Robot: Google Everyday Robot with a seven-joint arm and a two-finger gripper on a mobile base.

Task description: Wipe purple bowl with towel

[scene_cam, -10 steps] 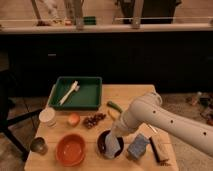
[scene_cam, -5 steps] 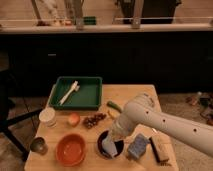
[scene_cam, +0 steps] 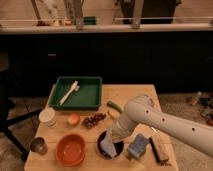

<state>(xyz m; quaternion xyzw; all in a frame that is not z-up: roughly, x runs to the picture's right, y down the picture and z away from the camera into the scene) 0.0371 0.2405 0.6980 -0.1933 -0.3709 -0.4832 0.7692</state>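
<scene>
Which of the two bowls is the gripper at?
The dark purple bowl, right of the orange bowl; the gripper is down in it with the towel.

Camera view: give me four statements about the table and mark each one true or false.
1. The gripper is at the purple bowl. True.
2. The towel lies in the green tray. False: the towel is in the purple bowl; the green tray holds a white utensil.
3. The orange bowl sits picture-left of the purple bowl. True.
4. The sponge block is inside the orange bowl. False: the sponge block lies on the table, picture-right of the purple bowl.
</scene>
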